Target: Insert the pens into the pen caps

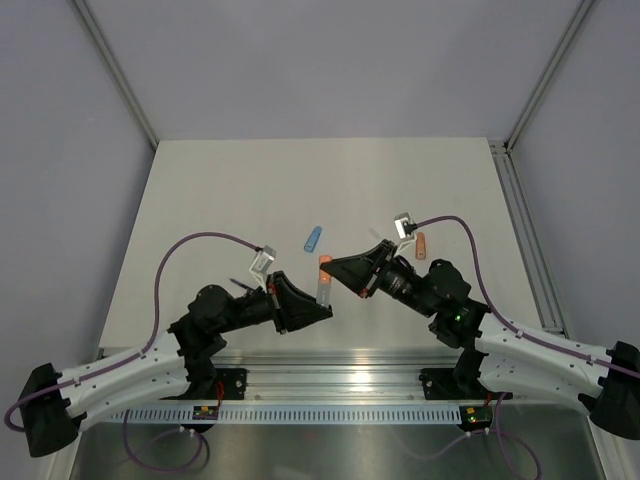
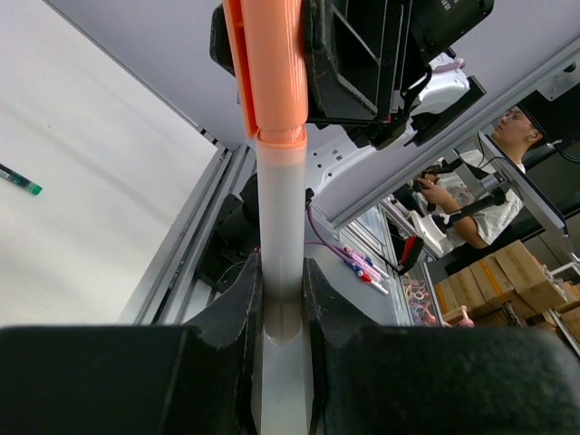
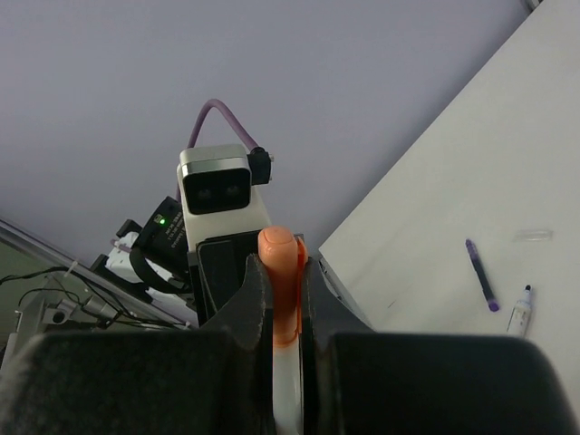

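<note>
My left gripper [image 1: 322, 303] is shut on the pale barrel of a pen [image 1: 324, 288], which stands up between its fingers in the left wrist view [image 2: 279, 272]. An orange pen cap [image 1: 325, 264] sits on the top end of that pen [image 2: 267, 72]. My right gripper [image 1: 336, 266] is shut on this orange cap [image 3: 283, 272], with the pale barrel [image 3: 286, 390] running down between its fingers. Both grippers meet above the table's near middle. A light blue cap [image 1: 313, 238] lies on the table just beyond them.
A second orange cap [image 1: 421, 245] lies by the right wrist. A thin dark green-tipped pen [image 2: 20, 179] lies on the table. The right wrist view shows a thin purple pen [image 3: 481, 275], a white pen [image 3: 521, 311] and a clear cap [image 3: 533, 236].
</note>
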Tool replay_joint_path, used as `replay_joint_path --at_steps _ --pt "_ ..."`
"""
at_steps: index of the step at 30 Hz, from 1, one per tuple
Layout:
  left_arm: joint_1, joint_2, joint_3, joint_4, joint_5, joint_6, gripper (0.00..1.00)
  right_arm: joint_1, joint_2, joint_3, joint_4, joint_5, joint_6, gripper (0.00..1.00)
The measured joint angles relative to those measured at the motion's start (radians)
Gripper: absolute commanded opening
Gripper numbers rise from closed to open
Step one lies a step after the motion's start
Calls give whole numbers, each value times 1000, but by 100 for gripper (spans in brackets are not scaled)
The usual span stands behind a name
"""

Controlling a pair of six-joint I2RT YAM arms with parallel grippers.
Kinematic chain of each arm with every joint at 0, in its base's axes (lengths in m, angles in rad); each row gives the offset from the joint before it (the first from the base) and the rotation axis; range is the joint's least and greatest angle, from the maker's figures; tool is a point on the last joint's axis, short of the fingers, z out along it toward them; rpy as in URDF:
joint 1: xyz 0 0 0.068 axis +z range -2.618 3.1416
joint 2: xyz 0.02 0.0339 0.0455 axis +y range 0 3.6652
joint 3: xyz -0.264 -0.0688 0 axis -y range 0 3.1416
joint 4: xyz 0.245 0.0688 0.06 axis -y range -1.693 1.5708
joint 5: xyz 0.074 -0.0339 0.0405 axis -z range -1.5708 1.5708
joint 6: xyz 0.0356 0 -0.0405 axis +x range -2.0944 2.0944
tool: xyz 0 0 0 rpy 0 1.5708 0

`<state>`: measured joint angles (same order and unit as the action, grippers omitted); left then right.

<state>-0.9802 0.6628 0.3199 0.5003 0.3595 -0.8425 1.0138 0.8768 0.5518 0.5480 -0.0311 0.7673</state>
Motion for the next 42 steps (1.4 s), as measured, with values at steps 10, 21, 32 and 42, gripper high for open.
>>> replay_joint_path --at_steps 10,21,32,42 --pt "-5 28 83 -46 42 45 0 -5 -20 -13 85 -39 13 1" --pt "-18 48 151 -97 74 96 0 20 -84 -32 98 -10 14 0" --pt "-21 85 225 -229 98 177 0 86 -118 -86 112 117 -8 0" --pt "-19 146 277 -259 161 146 0 98 -127 -135 184 119 -27 0"
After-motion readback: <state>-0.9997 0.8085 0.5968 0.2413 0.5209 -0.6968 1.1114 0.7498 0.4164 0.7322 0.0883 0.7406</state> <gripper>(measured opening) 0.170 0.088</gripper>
